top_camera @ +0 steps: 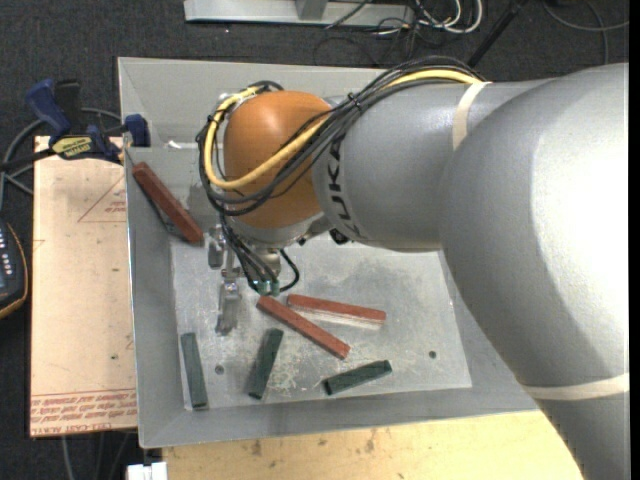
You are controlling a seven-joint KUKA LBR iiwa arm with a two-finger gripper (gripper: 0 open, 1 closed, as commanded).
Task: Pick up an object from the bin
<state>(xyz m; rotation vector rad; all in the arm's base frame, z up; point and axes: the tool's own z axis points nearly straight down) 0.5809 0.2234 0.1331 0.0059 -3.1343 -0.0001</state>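
The grey arm (pixel 480 198) is seen reaching in from 3 o'clock and covering much of the metal bin (pixel 410 268). Its wrist is capped by an orange cover (pixel 265 158) wrapped in cables, towards 11 o'clock of the bin's middle.

A long red bar (pixel 166 204) is propped against the wall at 9 o'clock, its long axis running from 11 to 5 o'clock. Near the middle of the floor, a red-brown bar (pixel 303 326) is laid from 10 to 4 o'clock. A paler red bar (pixel 336 311) is set just beside it, running nearly 9 to 3 o'clock.

Along the 6 o'clock side three dark green bars are spread apart: a left green bar (pixel 193 370) pointing almost 12 to 6, a middle green bar (pixel 265 363) tilted 1 to 7, and a right green bar (pixel 357 377) tilted 2 to 8.

The gripper (pixel 229 313) is lowered to the bare floor left of centre, just at 9 o'clock of the red-brown bar's upper end. Whether it is spread or pressed together cannot be told, and nothing is seen held in it
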